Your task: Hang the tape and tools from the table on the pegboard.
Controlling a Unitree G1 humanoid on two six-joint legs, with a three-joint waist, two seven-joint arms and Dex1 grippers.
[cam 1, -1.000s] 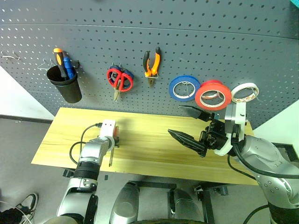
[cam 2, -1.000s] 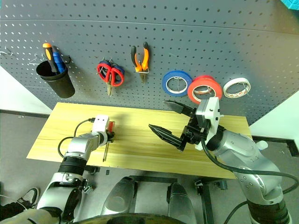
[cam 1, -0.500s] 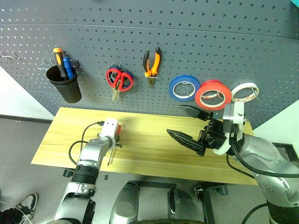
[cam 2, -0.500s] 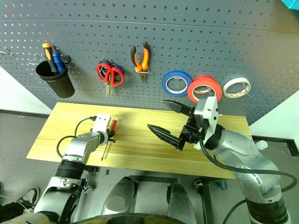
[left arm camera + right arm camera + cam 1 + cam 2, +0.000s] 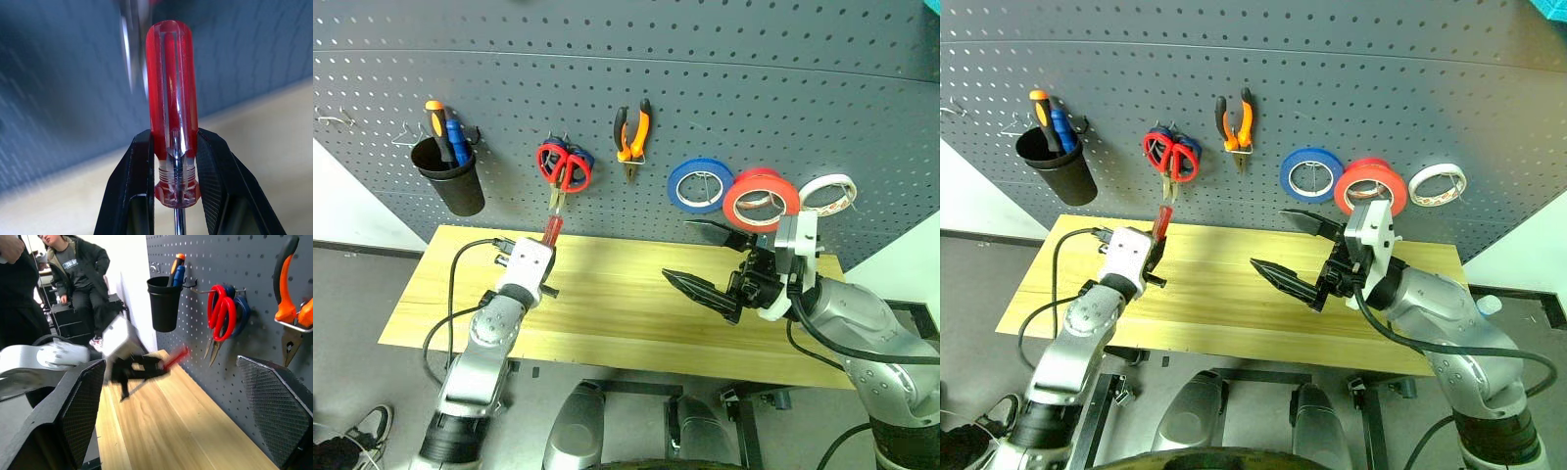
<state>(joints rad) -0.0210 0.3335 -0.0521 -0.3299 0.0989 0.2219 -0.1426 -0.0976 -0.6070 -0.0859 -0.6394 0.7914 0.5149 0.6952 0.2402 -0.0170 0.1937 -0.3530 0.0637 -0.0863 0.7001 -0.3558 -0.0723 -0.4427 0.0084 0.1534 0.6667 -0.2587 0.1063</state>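
left claw (image 5: 546, 247): clamps red-handled screwdriver (image 5: 172, 103) low on handle, centre-left | right claw (image 5: 710, 262): spread empty, centre-right | risk: screwdriver pivots or slips before reaching pegboard (image 5: 724, 69)

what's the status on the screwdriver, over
Left gripper shut on the red-handled screwdriver, clear of the table, handle toward the pegboard. Right gripper open, empty. Nothing in the way.
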